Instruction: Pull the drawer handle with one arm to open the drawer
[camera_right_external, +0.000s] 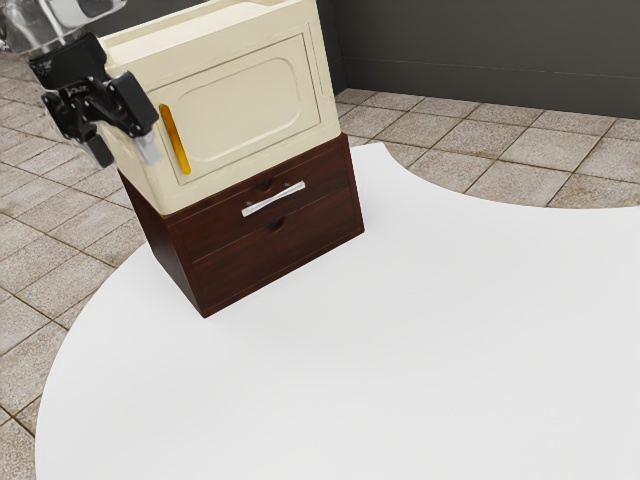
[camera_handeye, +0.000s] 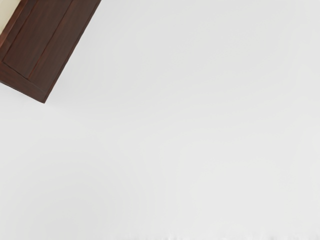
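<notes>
At the exterior view's left, the arm (camera_right_external: 58, 20) comes in from above, and its black two-finger gripper (camera_right_external: 125, 152) hangs with the fingers parted, nothing between them. It points downward, above the table's height, near the left end of the cream cabinet as that view shows it; whether it touches that cabinet I can't quite tell from this angle. Next comes an upright yellow handle (camera_right_external: 175, 140) on the front of the cream cabinet (camera_right_external: 245, 112), whose door panel lies flush in its frame.

The cabinet sits on a dark reddish-brown wooden chest (camera_right_external: 165, 245) with two drawers. The silver bar handle (camera_right_external: 273, 199) is fixed across the front of the upper drawer (camera_right_external: 220, 222), between two small dark notches. It lies lower than the gripper and toward the exterior view's right, well apart from it. The upper drawer looks shut, its front in line with the lower drawer (camera_right_external: 280, 255).

Farther right, the white tabletop (camera_right_external: 430, 340) spreads out under the chest, its far edge curving inward. Beyond it lie beige floor tiles (camera_right_external: 480, 150) and a dark grey wall (camera_right_external: 480, 50).

In the wrist view, the chest's lower corner rests on the white tabletop, probably seen from above.
</notes>
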